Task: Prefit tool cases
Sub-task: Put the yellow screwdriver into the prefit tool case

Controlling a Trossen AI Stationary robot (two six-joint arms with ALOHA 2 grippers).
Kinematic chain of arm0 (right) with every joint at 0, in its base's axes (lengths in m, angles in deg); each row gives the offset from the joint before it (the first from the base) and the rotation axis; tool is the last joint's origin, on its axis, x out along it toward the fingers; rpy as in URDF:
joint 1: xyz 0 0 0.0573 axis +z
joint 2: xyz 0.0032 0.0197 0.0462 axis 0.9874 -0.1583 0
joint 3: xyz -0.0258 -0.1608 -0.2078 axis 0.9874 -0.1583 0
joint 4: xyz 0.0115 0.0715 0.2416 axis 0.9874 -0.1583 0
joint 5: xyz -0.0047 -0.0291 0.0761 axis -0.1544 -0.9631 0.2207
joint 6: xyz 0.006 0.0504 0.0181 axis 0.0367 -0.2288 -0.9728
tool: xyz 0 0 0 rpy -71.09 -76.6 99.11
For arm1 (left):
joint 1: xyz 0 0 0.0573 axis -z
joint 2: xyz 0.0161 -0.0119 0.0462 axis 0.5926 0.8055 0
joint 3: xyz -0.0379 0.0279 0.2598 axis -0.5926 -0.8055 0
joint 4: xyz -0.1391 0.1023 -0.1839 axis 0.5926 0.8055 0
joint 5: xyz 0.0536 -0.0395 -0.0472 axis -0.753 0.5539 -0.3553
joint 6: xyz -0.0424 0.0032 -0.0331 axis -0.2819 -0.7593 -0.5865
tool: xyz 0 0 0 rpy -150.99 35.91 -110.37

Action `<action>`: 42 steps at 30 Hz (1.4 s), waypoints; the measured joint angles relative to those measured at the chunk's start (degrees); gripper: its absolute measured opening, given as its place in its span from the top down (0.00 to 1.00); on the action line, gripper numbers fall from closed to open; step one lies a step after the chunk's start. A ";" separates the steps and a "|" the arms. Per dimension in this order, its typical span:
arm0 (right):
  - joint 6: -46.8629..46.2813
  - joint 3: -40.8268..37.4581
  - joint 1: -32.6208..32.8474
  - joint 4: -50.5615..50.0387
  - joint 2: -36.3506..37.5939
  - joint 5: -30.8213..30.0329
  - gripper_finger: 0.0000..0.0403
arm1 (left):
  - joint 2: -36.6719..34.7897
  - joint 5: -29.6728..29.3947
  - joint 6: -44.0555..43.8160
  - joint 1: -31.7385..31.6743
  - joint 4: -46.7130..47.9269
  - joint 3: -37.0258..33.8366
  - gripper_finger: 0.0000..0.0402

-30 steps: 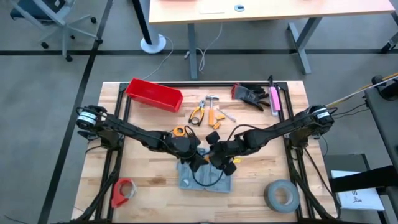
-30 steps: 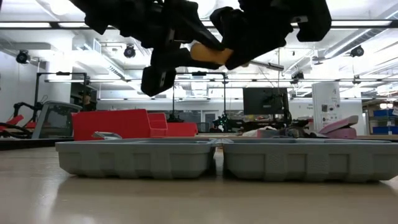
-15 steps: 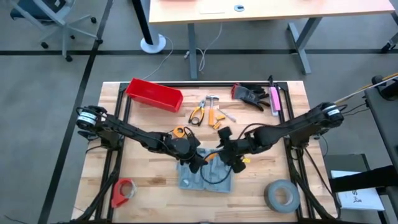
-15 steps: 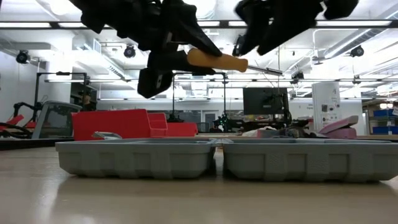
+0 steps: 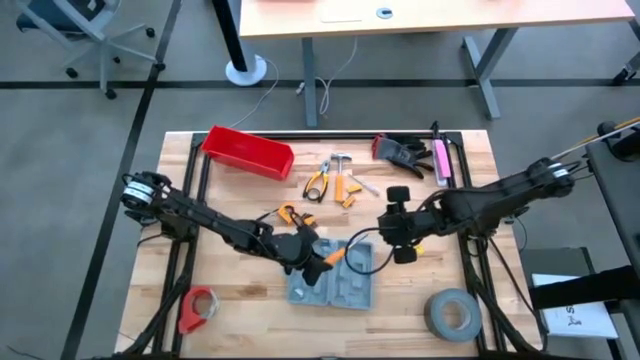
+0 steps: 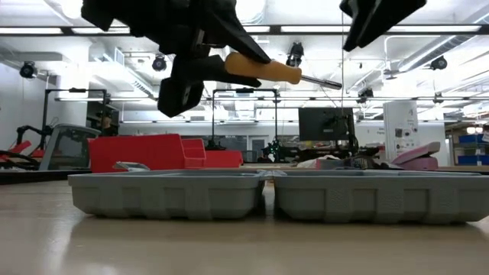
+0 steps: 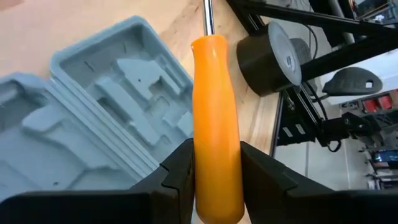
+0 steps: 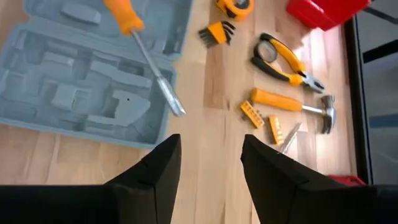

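The tool case [image 5: 335,282] lies open on the table near the front edge, a grey-blue case whose two halves rest flat [image 6: 267,195] with the moulded recesses up [image 8: 81,93]. Above it my left gripper [image 5: 312,258] is shut on an orange-handled screwdriver [image 5: 340,253], whose shaft [image 8: 158,78] points toward the table's right. My right gripper [image 5: 402,225] hangs open to the right of the case, higher up [image 6: 378,19], with nothing between its fingers [image 8: 155,174]. My left gripper pinches the screwdriver's orange handle [image 7: 217,124] between its two fingers [image 7: 180,174], on the handle's rear part. The fingers run along the handle, slanting down from the table's left. The screwdriver is lifted clear above the case [image 7: 106,106], nearly level, its shaft [image 6: 321,79] sticking out ahead.
Behind the case lie a yellow tape measure [image 5: 290,212], pliers [image 8: 286,65], a hammer [image 8: 292,106] and small bits [image 8: 261,118]. A red bin [image 5: 248,152] stands far left, black gloves [image 5: 403,152] far right. A grey tape roll [image 5: 452,313] and a red roll [image 5: 198,308] sit near the front corners.
My right gripper has come away from the screwdriver, gone toward the table's right edge and up, and rolled about its wrist. My left gripper keeps the screwdriver above the case, its handle and shaft now standing free.
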 joint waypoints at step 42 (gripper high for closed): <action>-17.25 -10.38 -0.04 -3.93 14.42 -14.48 0.80 | 20.92 -3.79 -20.20 6.62 36.11 36.41 0.76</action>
